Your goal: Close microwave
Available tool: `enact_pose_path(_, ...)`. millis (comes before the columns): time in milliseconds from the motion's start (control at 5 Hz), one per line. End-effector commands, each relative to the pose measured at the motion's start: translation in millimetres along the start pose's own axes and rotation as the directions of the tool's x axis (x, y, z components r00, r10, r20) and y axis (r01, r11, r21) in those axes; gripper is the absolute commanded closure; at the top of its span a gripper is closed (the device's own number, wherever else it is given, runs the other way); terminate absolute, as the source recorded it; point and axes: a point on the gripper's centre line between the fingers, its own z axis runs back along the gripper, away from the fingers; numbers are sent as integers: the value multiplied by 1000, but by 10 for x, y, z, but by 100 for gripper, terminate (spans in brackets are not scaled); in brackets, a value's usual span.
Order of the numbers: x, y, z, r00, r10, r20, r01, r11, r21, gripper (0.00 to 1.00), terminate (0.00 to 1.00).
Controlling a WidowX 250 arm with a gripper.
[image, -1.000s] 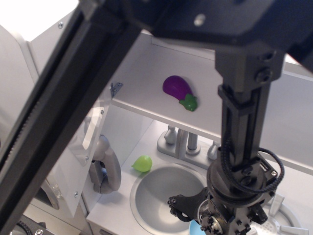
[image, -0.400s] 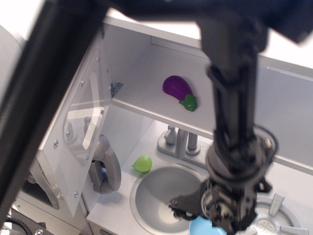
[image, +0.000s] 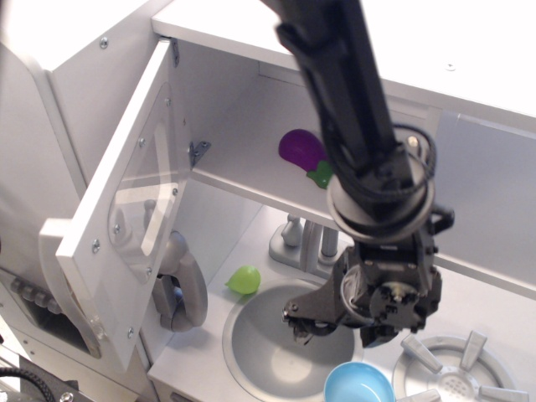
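Note:
The microwave [image: 243, 142] is the white upper compartment, and it stands open. Its white door [image: 92, 243] with a clear window [image: 146, 180] is swung out to the left, hinged at the compartment's left wall. A purple eggplant [image: 295, 144] lies inside on the shelf, partly behind my arm. My gripper [image: 335, 328] hangs over the sink, to the right of the door and below the compartment, touching neither. One dark finger [image: 300, 322] points left toward the door. I cannot tell whether the jaws are open or shut.
A grey sink [image: 268, 347] lies under the gripper, with a faucet [image: 306, 243] behind it. A green fruit [image: 244, 279] sits at the sink's back left. A blue bowl [image: 358, 385] and a stove burner [image: 456, 377] are at the front right. A curved grey handle [image: 188, 289] is just right of the door's edge.
My arm has swung away from the camera and the gripper has risen from the bottom edge to above the sink. The door has not moved.

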Motion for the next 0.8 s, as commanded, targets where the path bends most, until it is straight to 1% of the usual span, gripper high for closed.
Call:
enact_pose_path(0, 578, 201, 730, 999, 40, -10, -40, 996, -78, 0, 0)
enact_pose_path(200, 809, 487, 1010, 998, 58, 8, -57, 997, -56, 0, 0)
enact_pose_path(400, 876, 850, 1086, 996, 87, 16, -85, 991, -99, 0, 0)
enact_pose_path(600, 855, 1101, 1243, 993, 119, -21, -121, 970, -211, 0, 0)
